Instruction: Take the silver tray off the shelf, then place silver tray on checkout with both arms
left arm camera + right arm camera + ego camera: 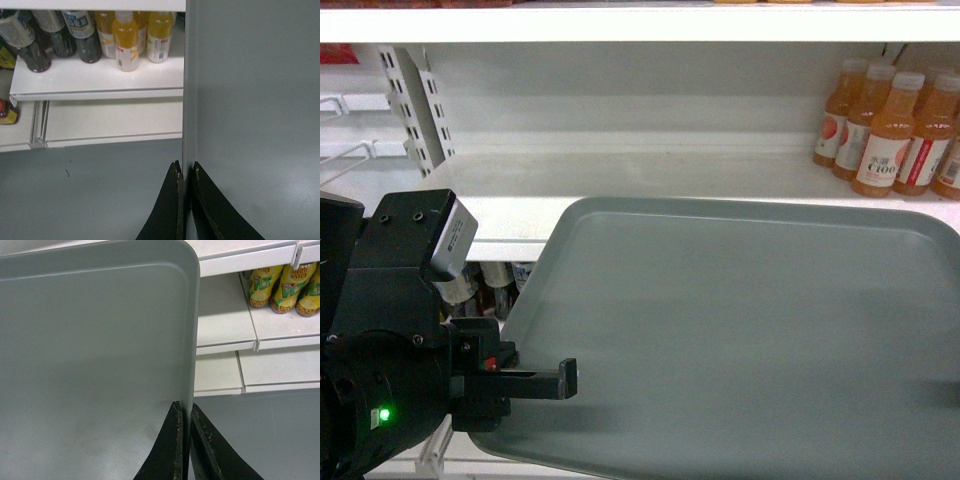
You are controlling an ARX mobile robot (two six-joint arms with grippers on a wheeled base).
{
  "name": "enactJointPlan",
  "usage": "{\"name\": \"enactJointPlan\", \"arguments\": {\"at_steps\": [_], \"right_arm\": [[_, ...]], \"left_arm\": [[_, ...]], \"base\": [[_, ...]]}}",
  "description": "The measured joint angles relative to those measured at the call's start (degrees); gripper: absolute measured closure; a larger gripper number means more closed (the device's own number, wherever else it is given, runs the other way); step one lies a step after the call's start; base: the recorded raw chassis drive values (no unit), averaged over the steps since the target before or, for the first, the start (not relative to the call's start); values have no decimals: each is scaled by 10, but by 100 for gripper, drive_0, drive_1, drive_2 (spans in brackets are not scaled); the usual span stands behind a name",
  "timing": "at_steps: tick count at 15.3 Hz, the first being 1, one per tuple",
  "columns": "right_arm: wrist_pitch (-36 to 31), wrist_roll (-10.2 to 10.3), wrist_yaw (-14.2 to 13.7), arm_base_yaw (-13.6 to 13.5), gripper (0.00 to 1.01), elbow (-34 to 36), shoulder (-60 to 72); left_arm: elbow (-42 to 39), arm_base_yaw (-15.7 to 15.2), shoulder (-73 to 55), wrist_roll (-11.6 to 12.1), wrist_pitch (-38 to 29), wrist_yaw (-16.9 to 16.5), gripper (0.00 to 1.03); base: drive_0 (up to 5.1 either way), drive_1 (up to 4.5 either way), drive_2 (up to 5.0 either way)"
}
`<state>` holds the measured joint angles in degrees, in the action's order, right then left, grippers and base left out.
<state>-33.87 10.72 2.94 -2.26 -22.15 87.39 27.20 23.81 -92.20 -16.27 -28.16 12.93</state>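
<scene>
You are carrying the silver tray (750, 330) between two edge grips; it fills the lower right of the head view, held clear in front of the shelf (520, 185).

- The left hand (185, 172) is closed on the tray's left rim, fingers pinching the thin edge, at the bottom centre of the left wrist view.
- The right hand (183, 410) is closed on the right rim, just below the rounded corner, at the bottom centre of the right wrist view.

Hazards:

1. Each grip holds only a narrow strip of rim. If the arms drift apart, one edge may slip out.
2. Uneven height between the arms would likely tilt or twist the tray.
3. The far edge lies near the orange juice bottles (890, 125) at upper right; swinging that way could topple them.
4. The checkout is not in view.
</scene>
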Motion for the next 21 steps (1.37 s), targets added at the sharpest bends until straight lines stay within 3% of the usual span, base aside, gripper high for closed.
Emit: {"name": "enactJointPlan", "arguments": {"at_steps": [21], "right_arm": [[0, 0, 1, 0, 98, 0, 0]], "left_arm": [[0, 0, 0, 0, 0, 1, 100]], "base": [[6, -424, 436]]}}
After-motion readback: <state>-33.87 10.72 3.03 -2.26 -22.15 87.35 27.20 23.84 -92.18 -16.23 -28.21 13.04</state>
